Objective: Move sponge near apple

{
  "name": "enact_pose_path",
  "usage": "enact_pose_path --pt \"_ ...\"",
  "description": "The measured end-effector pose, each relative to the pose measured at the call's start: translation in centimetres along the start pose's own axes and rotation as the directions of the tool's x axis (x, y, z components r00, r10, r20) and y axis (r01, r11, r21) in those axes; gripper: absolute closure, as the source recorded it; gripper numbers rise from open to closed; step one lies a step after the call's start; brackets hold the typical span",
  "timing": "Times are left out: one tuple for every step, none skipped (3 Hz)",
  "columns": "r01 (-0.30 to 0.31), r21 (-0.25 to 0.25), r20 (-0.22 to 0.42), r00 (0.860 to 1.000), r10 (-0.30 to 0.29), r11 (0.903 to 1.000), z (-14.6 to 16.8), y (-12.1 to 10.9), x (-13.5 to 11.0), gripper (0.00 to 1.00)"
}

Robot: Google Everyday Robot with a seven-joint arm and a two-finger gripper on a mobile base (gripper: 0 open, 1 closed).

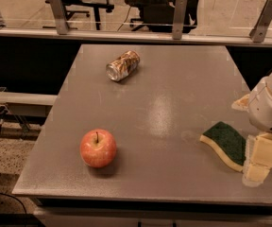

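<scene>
The gripper (260, 164) sits low at the right front edge of the grey table (174, 93), near the right end of the sponge (225, 142) (green side up); whether it is clamped on the sponge cannot be told. The apple (98, 148) stands well apart at the front left, and a crushed can (123, 65) lies near the back

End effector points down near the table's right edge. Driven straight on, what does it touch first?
Probably the near end of the sponge, which the end effector overlaps in this view; depth is unclear, so possibly the table beside it.
</scene>
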State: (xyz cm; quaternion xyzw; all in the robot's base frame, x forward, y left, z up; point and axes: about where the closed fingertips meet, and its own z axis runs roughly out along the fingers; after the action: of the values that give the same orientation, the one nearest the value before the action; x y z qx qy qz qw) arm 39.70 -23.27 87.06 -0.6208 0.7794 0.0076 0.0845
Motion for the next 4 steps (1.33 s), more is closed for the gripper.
enact_pose_path --pt "-0.002 -0.004 -0.009 1.000 0.002 1.0000 1.6 -0.3 0.3 0.00" --pt "-0.001 -0.008 -0.029 1.000 0.001 1.0000 3.4 -0.8 0.4 0.00" --pt "-0.001 -0.009 -0.044 0.999 0.000 1.0000 4.1 -1.0 0.5 0.00" --pt "-0.006 -0.005 -0.065 0.998 0.006 1.0000 4.2 -1.3 0.8 0.18"
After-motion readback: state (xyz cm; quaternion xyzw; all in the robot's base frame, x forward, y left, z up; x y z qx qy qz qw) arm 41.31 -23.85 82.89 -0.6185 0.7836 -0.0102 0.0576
